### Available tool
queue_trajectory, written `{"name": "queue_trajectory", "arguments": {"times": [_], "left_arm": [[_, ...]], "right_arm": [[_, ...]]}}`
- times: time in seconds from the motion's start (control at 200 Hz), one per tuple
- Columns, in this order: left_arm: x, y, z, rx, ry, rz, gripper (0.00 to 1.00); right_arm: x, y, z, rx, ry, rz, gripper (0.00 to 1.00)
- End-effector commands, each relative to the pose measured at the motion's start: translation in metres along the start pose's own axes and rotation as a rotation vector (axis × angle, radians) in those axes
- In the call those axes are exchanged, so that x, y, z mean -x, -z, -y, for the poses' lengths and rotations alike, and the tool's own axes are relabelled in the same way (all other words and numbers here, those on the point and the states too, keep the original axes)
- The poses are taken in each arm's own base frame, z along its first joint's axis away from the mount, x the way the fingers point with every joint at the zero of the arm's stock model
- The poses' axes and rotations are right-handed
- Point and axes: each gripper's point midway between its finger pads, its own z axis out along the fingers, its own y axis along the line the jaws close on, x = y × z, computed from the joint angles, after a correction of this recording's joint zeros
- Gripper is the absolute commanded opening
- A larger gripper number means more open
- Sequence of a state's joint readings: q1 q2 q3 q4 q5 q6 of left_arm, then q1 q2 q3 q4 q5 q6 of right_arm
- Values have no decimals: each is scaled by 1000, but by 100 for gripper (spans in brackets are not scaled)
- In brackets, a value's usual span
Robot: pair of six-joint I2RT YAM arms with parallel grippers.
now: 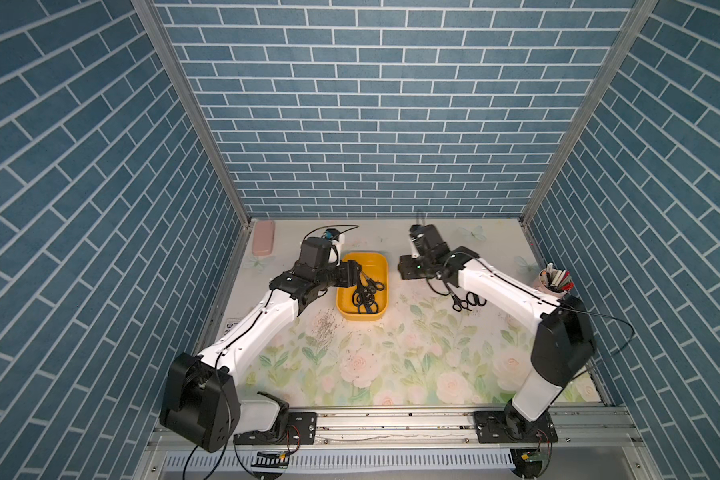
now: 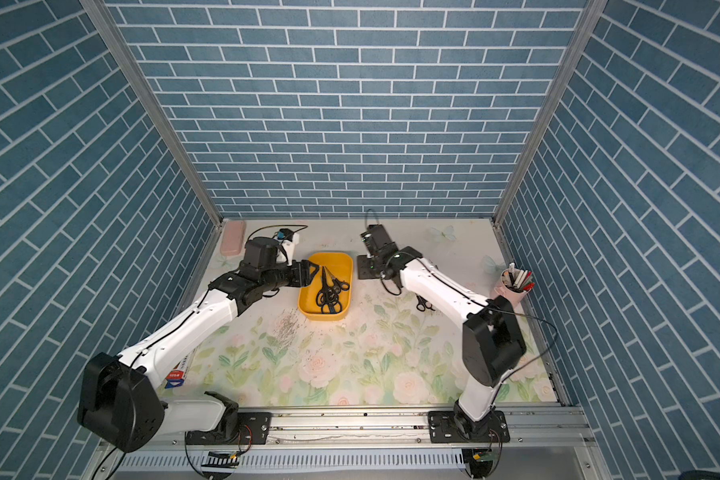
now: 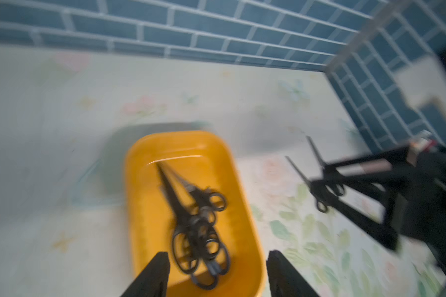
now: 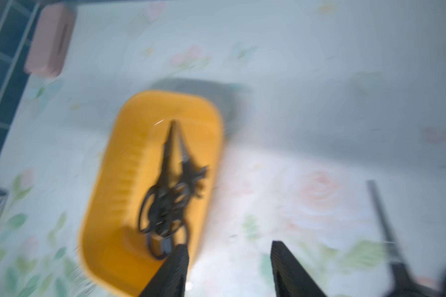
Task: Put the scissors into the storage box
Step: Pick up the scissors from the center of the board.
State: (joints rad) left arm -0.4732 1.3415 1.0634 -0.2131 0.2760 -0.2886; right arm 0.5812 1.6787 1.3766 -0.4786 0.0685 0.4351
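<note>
On the left gripper (image 3: 218, 254) the jaws are seen spread with nothing between them, held at the left rim of the storage box (image 3: 139, 205). On the right gripper (image 4: 228, 245) the jaws are likewise spread and empty, placed above the counter (image 4: 319, 115) just beside the box.

Inside the yellow-orange box a tangled heap of scissors (image 1: 362, 297) is seen. Three pairs are judged to be there, though the count is made uncertain by the overlap. Two further pairs (image 1: 468, 301) are seen lying flat on the counter beside the right forearm (image 1: 499, 286), well apart from the box.

The task is therefore judged to be a little over half done, with those two pairs left to be carried over. No brand or writing can be made out on scissors or box. A small sticker (image 2: 175, 376) at the counter's left edge is too small to be read.
</note>
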Motion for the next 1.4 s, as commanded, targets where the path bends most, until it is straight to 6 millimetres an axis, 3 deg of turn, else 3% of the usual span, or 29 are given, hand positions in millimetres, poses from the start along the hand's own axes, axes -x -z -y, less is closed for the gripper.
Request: {"name": "queue_trajectory", "arguments": {"times": [0.0, 0.075, 0.185, 0.33, 0.465, 0.73, 0.94, 1.185, 1.395], "left_arm": [[-5, -12, 65, -237, -196, -29, 66], [-21, -22, 94, -323, -266, -82, 66], [-49, -36, 128, -444, -321, -157, 66], [-77, -51, 145, -493, -344, -224, 67], [-84, -58, 144, -482, -343, -250, 67], [-91, -62, 132, -428, -358, -273, 68], [-91, -64, 130, -412, -360, -278, 68], [-94, -72, 121, -362, -364, -302, 68], [-96, -77, 119, -348, -358, -314, 67]], "right_arm": [[-48, -18, 92, -171, 20, -160, 54], [-69, -22, 121, -200, -15, -234, 54], [-89, -28, 134, -193, -17, -282, 53], [-112, -43, 147, -198, -20, -353, 45], [-124, -53, 147, -185, -15, -393, 43], [-139, -53, 161, -242, -19, -429, 37], [-150, -54, 160, -223, -29, -450, 34], [-156, -46, 125, -55, -110, -451, 34], [-162, -37, 103, 20, -156, -450, 43]]}}
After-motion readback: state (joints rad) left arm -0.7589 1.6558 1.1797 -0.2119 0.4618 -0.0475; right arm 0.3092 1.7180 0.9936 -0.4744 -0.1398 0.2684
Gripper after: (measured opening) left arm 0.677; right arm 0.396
